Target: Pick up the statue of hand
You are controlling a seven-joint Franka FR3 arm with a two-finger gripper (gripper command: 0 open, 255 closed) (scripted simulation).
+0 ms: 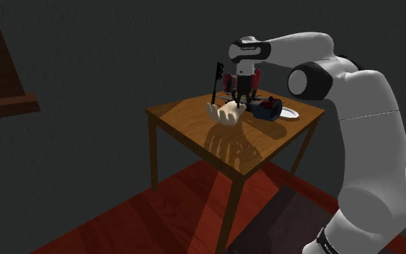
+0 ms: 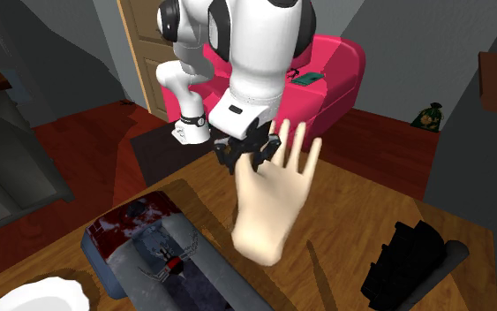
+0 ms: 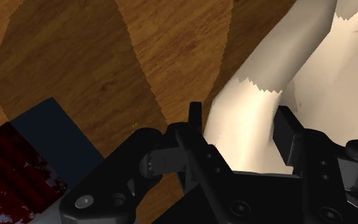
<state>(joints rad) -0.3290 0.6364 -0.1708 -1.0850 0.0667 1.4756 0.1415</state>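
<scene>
- Black gripper (image 3: 242, 121) sits nearest the lens in the wrist view. Jaws are part-way apart and on either side of a rounded cream limb of the hand statue (image 3: 279, 70); the left pad looks clear of it.
- Same view: wood-grain table (image 3: 107, 63) below, and the corner of a dark blue and red box-like object beside the gripper.
- Second exterior view gives the whole shape: statue (image 2: 268, 208) centre frame, smooth matte cream, open palm, fingers spread and pointing up. Gripper (image 2: 242, 152) is behind it, upper centre. Can't tell if its base touches the table.
- Also there: thick box-like object with red splatter and a spider figure, lower left; white plate (image 2: 34, 296) in the bottom-left corner; blocky black object (image 2: 410, 261) lower right; pink armchair (image 2: 335, 71) at top.
- Shoulder view: statue (image 1: 226, 115) low on the square four-legged table, centre frame, casting a finger-shaped shadow (image 1: 230, 148). Red plank floor (image 1: 158, 209) below, white arm (image 1: 367, 115) coming in from the right.
</scene>
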